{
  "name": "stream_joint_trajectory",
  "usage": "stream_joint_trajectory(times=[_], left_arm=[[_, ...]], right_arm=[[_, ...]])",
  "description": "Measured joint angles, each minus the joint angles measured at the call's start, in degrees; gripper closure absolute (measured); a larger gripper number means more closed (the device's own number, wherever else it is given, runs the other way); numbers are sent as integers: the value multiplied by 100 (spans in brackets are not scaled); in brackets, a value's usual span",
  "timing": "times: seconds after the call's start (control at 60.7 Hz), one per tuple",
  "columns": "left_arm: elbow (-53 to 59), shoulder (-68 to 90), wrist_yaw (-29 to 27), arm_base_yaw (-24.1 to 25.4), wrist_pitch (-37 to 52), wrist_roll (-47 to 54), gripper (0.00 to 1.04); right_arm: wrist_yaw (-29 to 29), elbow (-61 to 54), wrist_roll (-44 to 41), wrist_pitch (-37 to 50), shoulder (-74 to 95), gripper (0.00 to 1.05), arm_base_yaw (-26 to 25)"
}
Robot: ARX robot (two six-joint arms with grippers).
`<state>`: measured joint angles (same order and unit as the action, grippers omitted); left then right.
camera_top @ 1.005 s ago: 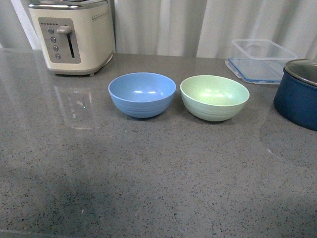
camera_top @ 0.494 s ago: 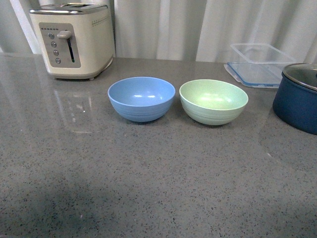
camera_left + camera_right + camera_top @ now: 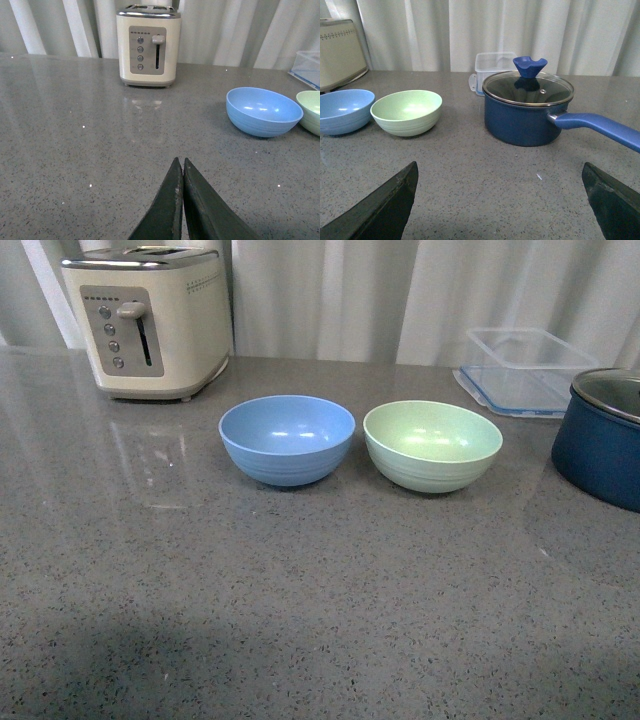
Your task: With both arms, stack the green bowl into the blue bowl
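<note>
The blue bowl (image 3: pixel 287 439) and the green bowl (image 3: pixel 432 445) sit upright side by side on the grey counter, blue on the left, a small gap between them. Neither arm shows in the front view. In the left wrist view my left gripper (image 3: pixel 180 161) is shut and empty, low over the counter, well short of the blue bowl (image 3: pixel 263 111); only an edge of the green bowl (image 3: pixel 311 112) shows there. In the right wrist view my right gripper (image 3: pixel 500 167) is open wide and empty, with the green bowl (image 3: pixel 407 112) and blue bowl (image 3: pixel 344 110) some way ahead.
A cream toaster (image 3: pixel 150 318) stands at the back left. A clear plastic container (image 3: pixel 522 370) lies at the back right. A dark navy pot (image 3: pixel 527 114) with glass lid and long handle (image 3: pixel 598 127) stands right of the green bowl.
The front view shifted slightly earlier on, so everything sits a little lower in the picture than at first. The bowls have not moved on the counter.
</note>
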<state>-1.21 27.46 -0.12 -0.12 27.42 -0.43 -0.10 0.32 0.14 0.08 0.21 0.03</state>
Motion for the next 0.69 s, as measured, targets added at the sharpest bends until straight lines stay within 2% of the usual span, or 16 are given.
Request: stream_joint_trajectory(times=[0.692], left_arm=[[0, -1596, 0, 0, -1569, 0, 101]], right_arm=[[0, 0, 0, 0, 0, 10, 0]])
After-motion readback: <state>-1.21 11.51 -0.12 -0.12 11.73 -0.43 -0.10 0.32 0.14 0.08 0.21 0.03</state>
